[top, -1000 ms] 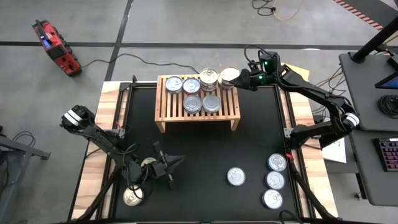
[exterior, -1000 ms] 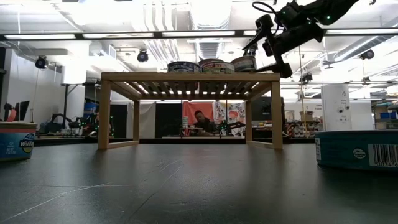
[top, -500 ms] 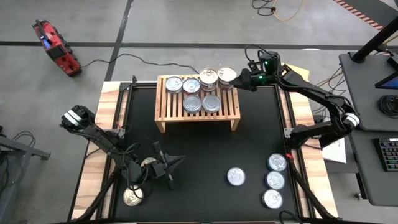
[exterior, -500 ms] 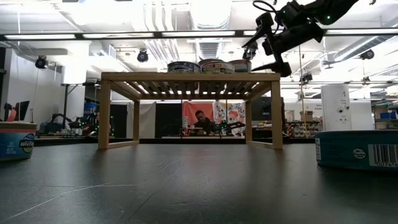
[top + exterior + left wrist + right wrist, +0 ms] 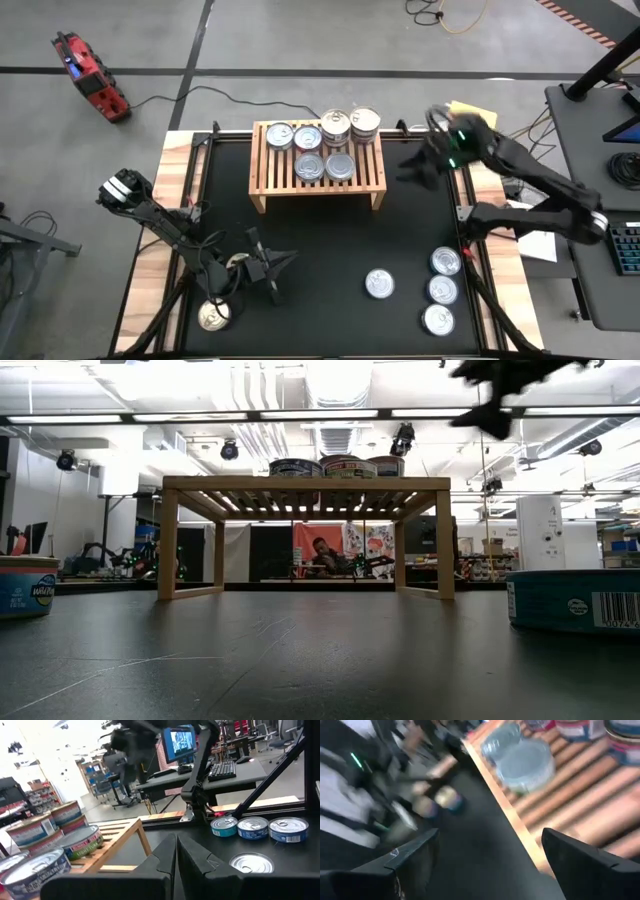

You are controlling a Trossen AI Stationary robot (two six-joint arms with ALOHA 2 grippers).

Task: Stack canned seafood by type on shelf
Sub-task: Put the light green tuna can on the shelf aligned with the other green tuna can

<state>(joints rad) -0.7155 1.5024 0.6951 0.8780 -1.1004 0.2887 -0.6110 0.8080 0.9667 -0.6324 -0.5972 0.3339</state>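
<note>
Right gripper [image 5: 418,168] has left the shelf [image 5: 268,190]. A second ago it stood at the shelf's 1 o'clock corner with a can between its fingers; that can [image 5: 366,122] now sits on top of another can at that corner, beside the stacked can [image 5: 336,124], and the gripper hangs off the shelf's 3 o'clock end, above the mat. Its fingers are spread wide and carry nothing, as the right wrist view confirms. The low view shows it high, clear of the shelf top.

Shelf count: six cans in view from above. Three lie along the 12 o'clock edge and two at centre, with one more at the 11 o'clock corner [image 5: 279,135].

Judgement: one placement is complete and the arm is free for another pick. Whether the new can matches its neighbours by type cannot be told from these views.

Outstanding stock: four cans near the table's 4 o'clock corner, namely a single can [image 5: 379,283] and a row of three [image 5: 439,290]. Two more lie near 8 o'clock by the left gripper [image 5: 270,268].

Left gripper rests low on the mat at 7 o'clock, fingers pressed together, holding nothing.
</note>
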